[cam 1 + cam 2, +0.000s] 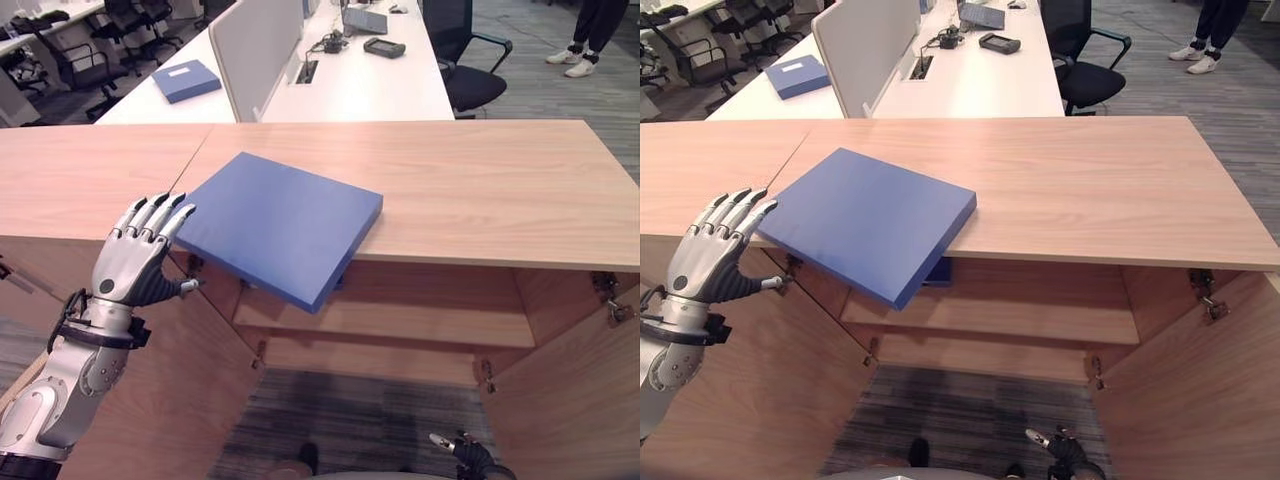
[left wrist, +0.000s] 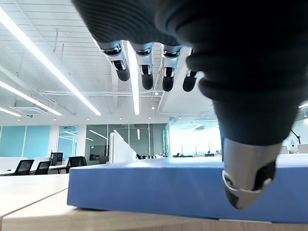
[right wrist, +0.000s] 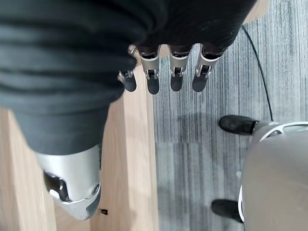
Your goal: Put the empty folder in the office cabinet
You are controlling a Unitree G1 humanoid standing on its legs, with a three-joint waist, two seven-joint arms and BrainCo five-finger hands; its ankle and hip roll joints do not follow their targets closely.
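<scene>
One blue folder (image 1: pixel 278 226) is lying flat on the wooden cabinet top (image 1: pixel 480 180), with its near corner jutting out over the front edge above the open cabinet. You are seeing the left hand (image 1: pixel 135 255) hovering just beside the folder's left corner, fingers straight and spread, gripping nothing. Both cabinet doors (image 1: pixel 560 390) are standing open, exposing an inner shelf (image 1: pixel 400 322). Your right hand (image 3: pixel 159 72) is hanging low beside a door edge, fingers relaxed and empty. A second blue folder (image 1: pixel 186 80) is resting on the white desk (image 1: pixel 370 85) beyond, well apart.
</scene>
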